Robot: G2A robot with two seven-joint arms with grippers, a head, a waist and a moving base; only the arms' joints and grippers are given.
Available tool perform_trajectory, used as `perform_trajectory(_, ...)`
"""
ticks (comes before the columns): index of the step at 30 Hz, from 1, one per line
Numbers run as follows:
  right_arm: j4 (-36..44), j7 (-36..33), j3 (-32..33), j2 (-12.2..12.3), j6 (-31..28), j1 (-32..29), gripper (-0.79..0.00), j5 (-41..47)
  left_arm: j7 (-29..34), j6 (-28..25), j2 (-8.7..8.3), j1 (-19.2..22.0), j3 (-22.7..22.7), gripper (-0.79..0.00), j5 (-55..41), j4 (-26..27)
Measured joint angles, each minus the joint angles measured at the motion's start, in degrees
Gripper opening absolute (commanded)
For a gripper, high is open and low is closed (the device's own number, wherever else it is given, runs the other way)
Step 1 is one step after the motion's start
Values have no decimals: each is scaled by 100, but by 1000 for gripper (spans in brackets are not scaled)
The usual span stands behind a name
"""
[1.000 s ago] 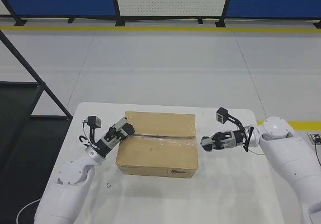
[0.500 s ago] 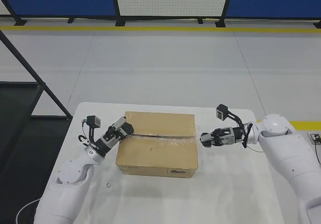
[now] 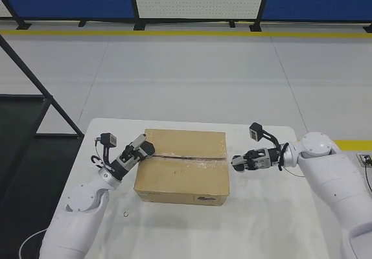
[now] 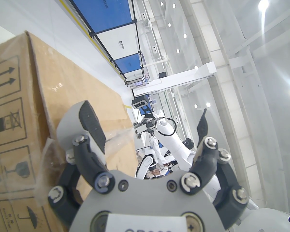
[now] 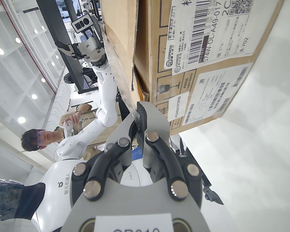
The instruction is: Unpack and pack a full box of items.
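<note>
Mid-frame, the stiff, likely heavy box (image 3: 183, 173) is sitting between open left gripper (image 3: 148, 147) and closed right gripper (image 3: 233, 163); its flaps (image 3: 186, 142) are probably offering the best hold.

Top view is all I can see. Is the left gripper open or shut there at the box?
Observer: Open. The left gripper is spread wide, one pad over the tape on the box top.
Operator: And the right one?
Observer: The right gripper is shut, right at the end of the box's top seam; whether it pinches tape, I cannot tell.
Operator: Anything on that end face?
Observer: Several shipping labels cover much of it.
</note>
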State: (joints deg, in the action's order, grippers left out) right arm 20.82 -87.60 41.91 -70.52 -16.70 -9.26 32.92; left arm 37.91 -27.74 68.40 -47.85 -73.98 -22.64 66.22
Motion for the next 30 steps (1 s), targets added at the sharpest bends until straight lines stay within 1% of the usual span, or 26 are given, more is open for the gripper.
perform_trajectory(1, -15, 4, 6, -7, -3, 3, -686, -1, 0, -2, 2, 3, 2, 0, 1, -4)
perform_trajectory(3, -41, 18, 20, -21, -16, 9, -637, -11, -1, -5, 5, 8, 4, 0, 2, -12)
perform_trajectory(5, -56, 27, 30, -35, -26, 14, -517, -31, -1, -9, 7, 12, 5, 0, 4, -18)
perform_trajectory(6, -62, 29, 34, -41, -27, 15, -474, -38, 0, -14, 8, 13, 4, 0, 7, -20)
perform_trajectory(7, -70, 30, 38, -46, -28, 15, -453, -46, 1, -20, 8, 13, 1, 0, 11, -24)
perform_trajectory(10, -96, 23, 49, -64, -21, 18, -462, -75, 15, -35, 8, 8, -11, 0, 14, -34)
perform_trajectory(17, -161, 12, 102, -85, -10, 17, -440, -109, 37, -37, 7, -15, -41, 0, 12, -19)
perform_trajectory(22, -246, 138, 185, -79, -136, 26, -453, -91, 49, -31, 7, -37, -52, 0, 7, 18)
perform_trajectory(30, -139, 226, 304, -42, -224, -13, -440, -90, 43, -21, 6, -72, -77, 0, 29, 73)
